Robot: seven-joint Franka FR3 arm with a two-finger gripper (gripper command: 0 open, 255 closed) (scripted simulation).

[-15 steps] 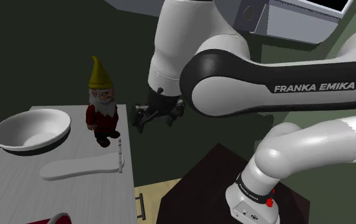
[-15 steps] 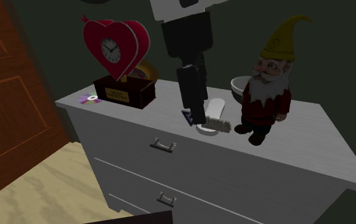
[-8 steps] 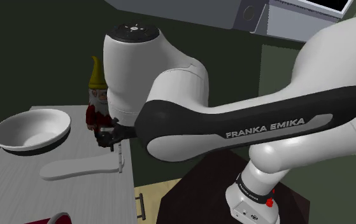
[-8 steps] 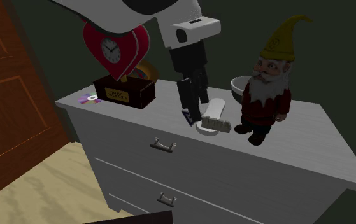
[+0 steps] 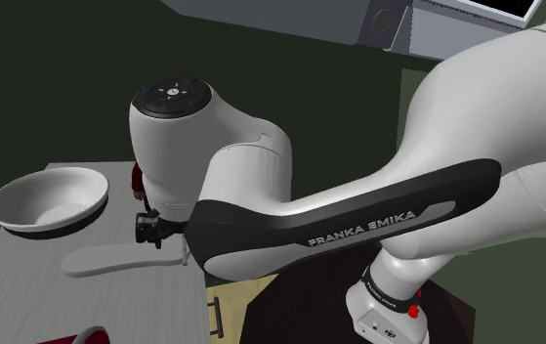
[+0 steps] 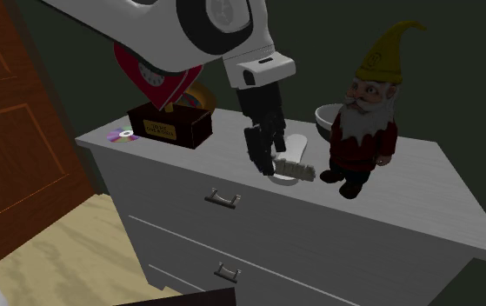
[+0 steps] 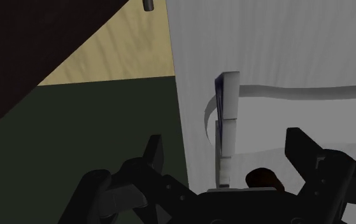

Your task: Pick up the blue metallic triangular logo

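The logo (image 7: 227, 95) is a small thin slab with a blue edge, standing on edge near the front rim of the white dresser top (image 7: 272, 44). It rests against the end of a white brush (image 6: 291, 156). My gripper (image 7: 227, 153) is open, and the logo lies ahead of it in line with the gap, not touched by either finger. In the second exterior view the gripper (image 6: 262, 163) hangs just above the dresser's front edge beside the brush. In the shoulder view the gripper (image 5: 153, 228) sits low over the brush (image 5: 114, 259).
A garden gnome (image 6: 369, 113) stands right of the brush, with a white bowl (image 6: 326, 113) behind it. A red heart clock on a box (image 6: 158, 69) and a CD (image 6: 121, 135) sit at the dresser's other end. Drawer handles (image 6: 221, 199) are below, and a wooden door (image 6: 15, 130) is beside it.
The arm has swung round and lowered the gripper toward the dresser's front edge by the brush. In the shoulder view the arm now covers most of the gnome.
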